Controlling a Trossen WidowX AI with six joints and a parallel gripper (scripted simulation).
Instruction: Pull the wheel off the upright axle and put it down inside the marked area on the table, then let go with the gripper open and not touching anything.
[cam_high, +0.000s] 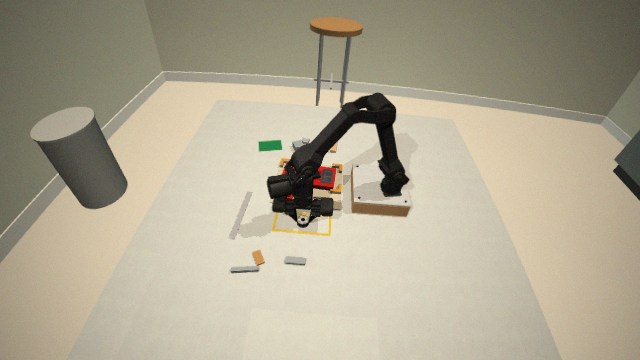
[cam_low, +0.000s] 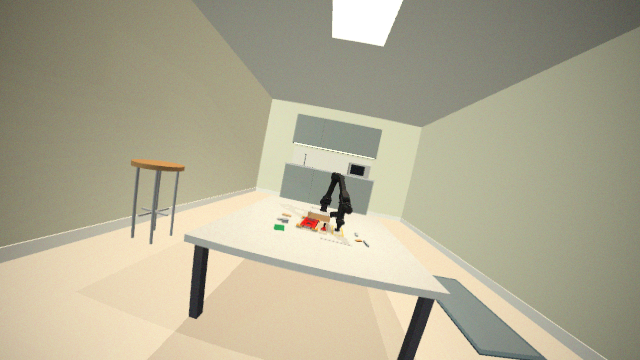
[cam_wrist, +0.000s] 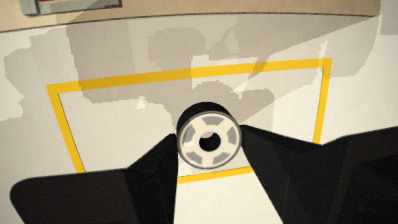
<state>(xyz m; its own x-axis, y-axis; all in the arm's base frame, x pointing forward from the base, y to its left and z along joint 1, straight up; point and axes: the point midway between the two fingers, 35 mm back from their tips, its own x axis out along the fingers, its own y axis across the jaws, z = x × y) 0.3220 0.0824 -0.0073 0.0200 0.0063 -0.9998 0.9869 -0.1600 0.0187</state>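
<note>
The wrist view gives the closest look: the end effector (cam_high: 303, 223) (cam_low: 338, 229) (cam_wrist: 207, 135) is partly open, its two black fingers closed against opposite sides of the wheel (cam_wrist: 208, 159), which has a black tread and a pale, spoked face around a dark central hole. The wheel is off its axle and appears within the yellow outline (cam_high: 300, 233) (cam_wrist: 125, 80) marked on the desk (cam_high: 425, 300) (cam_low: 300, 255) (cam_wrist: 225, 205), nearer the border at the bottom of that view; whether it touches the surface cannot be told. From the top, the end effector reaches down over the outline, and its bulk hides much of the far side. That view also shows the black arm (cam_high: 332, 131) (cam_low: 345, 192) rising from a box-shaped base (cam_high: 380, 209), arching across beside a red part (cam_high: 325, 185) (cam_low: 309, 223), with a tall grey cylinder (cam_high: 82, 160) off to one side. The exterior view makes these things tiny, but it alone shows a small red and black upright piece (cam_low: 324, 227) between the red part and the end effector, plus the desk's dark legs (cam_low: 198, 282) and a microwave (cam_low: 358, 170) at the back. A green rectangle (cam_high: 270, 145) (cam_low: 279, 227) and a round-topped stool (cam_high: 336, 26) (cam_low: 157, 165) show in both wider views
</note>
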